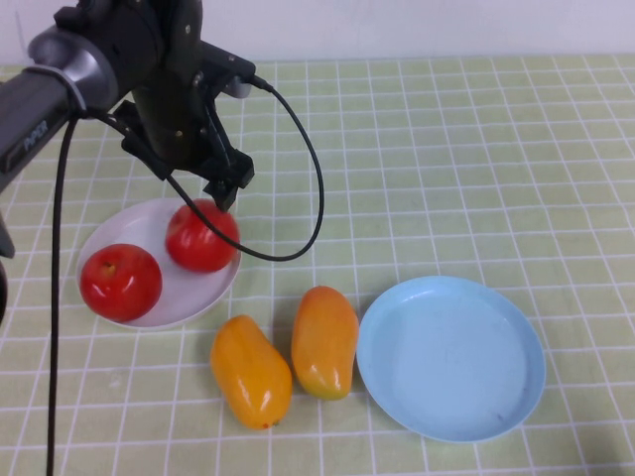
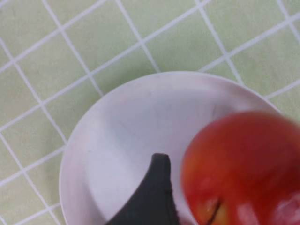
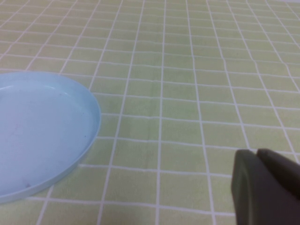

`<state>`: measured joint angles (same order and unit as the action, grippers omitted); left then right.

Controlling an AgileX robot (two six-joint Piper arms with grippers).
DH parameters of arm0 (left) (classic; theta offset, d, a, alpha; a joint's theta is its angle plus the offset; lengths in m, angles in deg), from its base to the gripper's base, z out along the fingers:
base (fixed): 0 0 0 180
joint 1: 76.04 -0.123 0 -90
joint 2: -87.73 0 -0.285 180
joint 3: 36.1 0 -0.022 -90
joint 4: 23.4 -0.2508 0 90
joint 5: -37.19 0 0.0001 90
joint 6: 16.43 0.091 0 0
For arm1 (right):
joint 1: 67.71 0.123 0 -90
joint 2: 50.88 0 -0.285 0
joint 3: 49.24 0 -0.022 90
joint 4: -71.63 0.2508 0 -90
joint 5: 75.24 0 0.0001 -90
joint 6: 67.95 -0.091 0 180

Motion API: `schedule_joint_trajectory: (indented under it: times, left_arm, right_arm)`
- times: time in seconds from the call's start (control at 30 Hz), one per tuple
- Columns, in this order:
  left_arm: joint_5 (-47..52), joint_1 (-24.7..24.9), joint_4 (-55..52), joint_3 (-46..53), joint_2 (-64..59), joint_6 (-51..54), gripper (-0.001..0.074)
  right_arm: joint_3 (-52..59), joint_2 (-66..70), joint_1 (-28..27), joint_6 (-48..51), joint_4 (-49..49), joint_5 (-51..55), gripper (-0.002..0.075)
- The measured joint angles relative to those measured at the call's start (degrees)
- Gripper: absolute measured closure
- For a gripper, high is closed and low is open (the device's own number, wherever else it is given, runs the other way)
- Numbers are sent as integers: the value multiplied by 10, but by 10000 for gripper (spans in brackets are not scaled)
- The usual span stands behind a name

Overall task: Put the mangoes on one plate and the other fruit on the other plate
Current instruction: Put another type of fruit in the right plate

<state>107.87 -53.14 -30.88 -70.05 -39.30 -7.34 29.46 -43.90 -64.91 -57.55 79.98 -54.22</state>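
Note:
Two red apples lie on the white plate (image 1: 129,223): one (image 1: 120,282) at its near left, the other (image 1: 201,235) at its right edge. My left gripper (image 1: 220,190) hovers just above that right apple (image 2: 241,164), open, with one dark finger (image 2: 157,192) beside the fruit over the plate (image 2: 126,131). Two orange-yellow mangoes (image 1: 250,371) (image 1: 324,340) lie side by side on the cloth between the plates. The light blue plate (image 1: 451,357) holds nothing. My right gripper (image 3: 258,159) is shut above the cloth, to one side of the blue plate (image 3: 42,136); it does not show in the high view.
A green checked cloth (image 1: 446,169) covers the table. The left arm's black cable (image 1: 308,159) loops down beside the white plate. A pale wall (image 1: 417,25) runs along the far edge.

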Motion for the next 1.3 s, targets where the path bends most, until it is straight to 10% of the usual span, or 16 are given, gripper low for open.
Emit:
schedule_joint_trajectory:
  times: [0.33, 0.57, 0.67, 0.9, 1.3]
  left_arm:
    - [0, 0, -3, 0, 1, -13, 96]
    - [0, 0, -11, 0, 35, -20, 604]
    - [0, 0, -16, 0, 58, -28, 694]
    - [-17, 4, 14, 90, 198, -48, 729]
    - [-281, 16, 46, 535, 592, -61, 731]
  right_arm:
    - [0, 0, 0, 0, 0, 0, 741]
    - [0, 0, 0, 0, 0, 0, 742]
    - [0, 0, 0, 0, 0, 0, 742]
    - [0, 0, 0, 0, 0, 0, 741]
    - [0, 0, 0, 0, 0, 0, 741]
